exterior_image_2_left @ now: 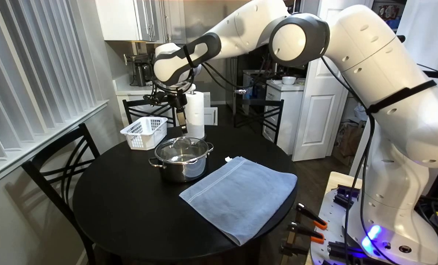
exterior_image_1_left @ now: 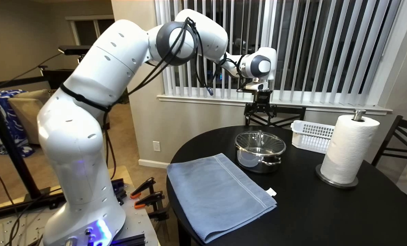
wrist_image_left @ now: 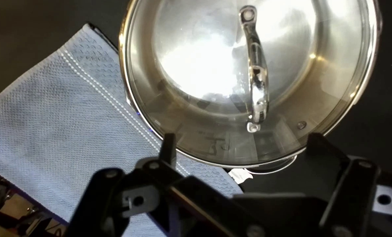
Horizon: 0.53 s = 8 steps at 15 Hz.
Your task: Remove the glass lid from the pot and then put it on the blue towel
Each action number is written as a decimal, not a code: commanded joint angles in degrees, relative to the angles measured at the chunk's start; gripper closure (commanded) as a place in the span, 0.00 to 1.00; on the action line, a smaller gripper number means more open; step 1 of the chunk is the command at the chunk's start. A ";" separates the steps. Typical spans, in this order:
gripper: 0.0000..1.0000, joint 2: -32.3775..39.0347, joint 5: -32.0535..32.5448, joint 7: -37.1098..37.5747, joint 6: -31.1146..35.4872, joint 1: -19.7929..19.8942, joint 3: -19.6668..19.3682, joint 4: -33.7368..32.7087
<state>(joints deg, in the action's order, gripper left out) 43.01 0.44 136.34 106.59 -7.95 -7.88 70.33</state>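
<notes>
"Starting from the left in an exterior view, what caught your eye?"

"The arm (exterior_image_1_left: 97,75), all smooth white shell and fat rounded joints. Then, on the round black table (exterior_image_1_left: 302,194), the blue towel (exterior_image_1_left: 220,194), folded roughly square. It had a nubbly weave, and two pale stitched lines ran along one edge."

"And next along?"

"The pot (exterior_image_1_left: 258,165), just beside the towel: a squat, mirror-bright, two-handled drum of steel. The glass lid (wrist_image_left: 215,98) lay on top of it, a clear disc bound in a shiny metal rim, with an arched metal handle (wrist_image_left: 257,70) over its middle."

"Was the hand (wrist_image_left: 242,141) holding that?"

"No, it gripped nothing. It hung above the pot, apart from the lid, pointing down, its thin black fingers (wrist_image_left: 168,148) spread wide."

"What did you see further right?"

"A white basket (exterior_image_1_left: 311,141), plastic-looking, its sides pierced in neat rows. Then, past that, a thick paper roll (exterior_image_1_left: 352,147), matte and white, upright on a round grey base (exterior_image_1_left: 338,186)."
</notes>
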 commanded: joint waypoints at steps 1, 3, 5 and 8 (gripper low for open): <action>0.00 5.63 -0.86 -2.45 -6.05 2.57 2.00 -6.97; 0.00 7.78 -0.85 -2.74 -8.21 3.12 2.30 -9.56; 0.00 9.09 -0.71 -3.40 -9.71 3.39 2.49 -11.47; 0.00 9.24 0.00 -5.91 -9.63 3.24 2.70 -12.06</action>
<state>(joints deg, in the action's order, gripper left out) 51.79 0.39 134.10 98.46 -5.34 -6.27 60.45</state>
